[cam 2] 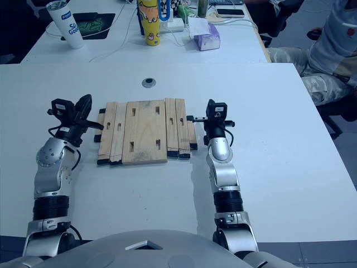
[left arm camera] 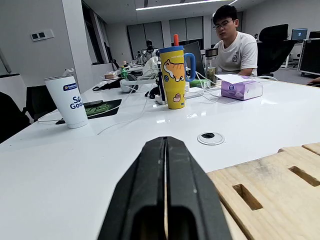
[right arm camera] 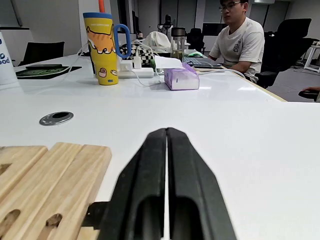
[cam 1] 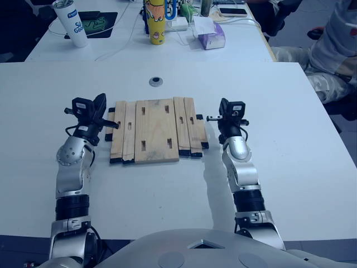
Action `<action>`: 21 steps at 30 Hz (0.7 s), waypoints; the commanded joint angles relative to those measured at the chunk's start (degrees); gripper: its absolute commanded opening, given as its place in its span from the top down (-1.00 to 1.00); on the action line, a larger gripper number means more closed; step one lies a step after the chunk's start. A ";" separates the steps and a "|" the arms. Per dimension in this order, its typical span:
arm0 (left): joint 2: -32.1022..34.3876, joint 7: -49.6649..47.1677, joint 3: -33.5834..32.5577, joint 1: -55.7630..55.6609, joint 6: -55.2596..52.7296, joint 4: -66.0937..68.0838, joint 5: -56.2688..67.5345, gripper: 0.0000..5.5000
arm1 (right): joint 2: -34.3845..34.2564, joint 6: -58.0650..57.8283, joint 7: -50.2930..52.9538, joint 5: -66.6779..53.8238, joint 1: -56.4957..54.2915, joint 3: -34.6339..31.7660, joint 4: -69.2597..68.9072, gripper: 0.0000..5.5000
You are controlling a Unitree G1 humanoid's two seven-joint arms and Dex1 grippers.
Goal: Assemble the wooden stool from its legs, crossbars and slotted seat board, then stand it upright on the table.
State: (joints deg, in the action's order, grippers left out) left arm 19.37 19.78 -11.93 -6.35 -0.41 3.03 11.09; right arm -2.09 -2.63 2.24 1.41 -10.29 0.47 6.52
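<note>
Stool pieces (cam 1: 129, 146) lie flat and unassembled at the middle of the white tabletop (cam 1: 268, 106) in front of you: the slotted seat board (cam 1: 156, 129) in the centre, narrower slats (cam 1: 189, 127) pressed against both its long edges. Your left end effector (left arm camera: 165, 145) sits just beside the left slats and your right end effector (right arm camera: 166, 134) just beside the right ones, each with fingers pinched together, holding nothing

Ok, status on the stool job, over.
Left gripper shut, empty, left of the stool parts. Right gripper shut, empty, on their right. Parts flat, unassembled. Cable port beyond them, apart.
</note>
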 commanded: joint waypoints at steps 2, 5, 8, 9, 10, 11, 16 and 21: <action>6.07 4.89 -2.84 1.78 -1.59 1.34 1.37 1.00 | -0.01 -0.42 0.44 -0.13 -0.23 -0.36 -0.45 1.00; 9.83 7.39 -4.55 2.61 -2.88 3.29 1.60 1.00 | -0.03 -0.29 0.90 -0.13 0.10 -0.73 -0.66 1.00; 12.91 10.40 -3.86 4.21 -4.60 5.11 0.60 1.00 | -0.03 -0.30 0.92 -0.19 0.16 -0.73 -0.62 1.00; 13.52 11.25 -3.44 4.57 -5.62 5.43 0.54 1.00 | 0.04 -0.35 0.93 -0.23 0.12 -0.82 -0.63 1.00; 14.10 12.15 -3.06 5.04 -6.71 5.65 0.61 1.00 | 0.11 -0.40 0.93 -0.25 0.03 -0.88 -0.60 1.00; 14.83 13.02 -2.37 5.89 -8.16 5.66 0.33 1.00 | 0.19 -0.41 0.87 -0.27 -0.16 -0.94 -0.46 1.00; 16.53 17.53 -0.54 9.73 -10.92 4.24 0.53 1.00 | 0.86 -0.63 0.08 -0.38 -0.79 -1.13 -0.34 1.00; 16.29 19.72 1.24 11.00 -12.22 2.05 0.77 1.00 | 1.03 -1.01 -0.37 -0.35 -1.02 -0.97 -0.51 1.00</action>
State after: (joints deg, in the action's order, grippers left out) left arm 34.85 38.22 -11.96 3.69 -11.70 7.45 11.68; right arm -1.01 -2.75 2.25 1.37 -10.34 -0.78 6.46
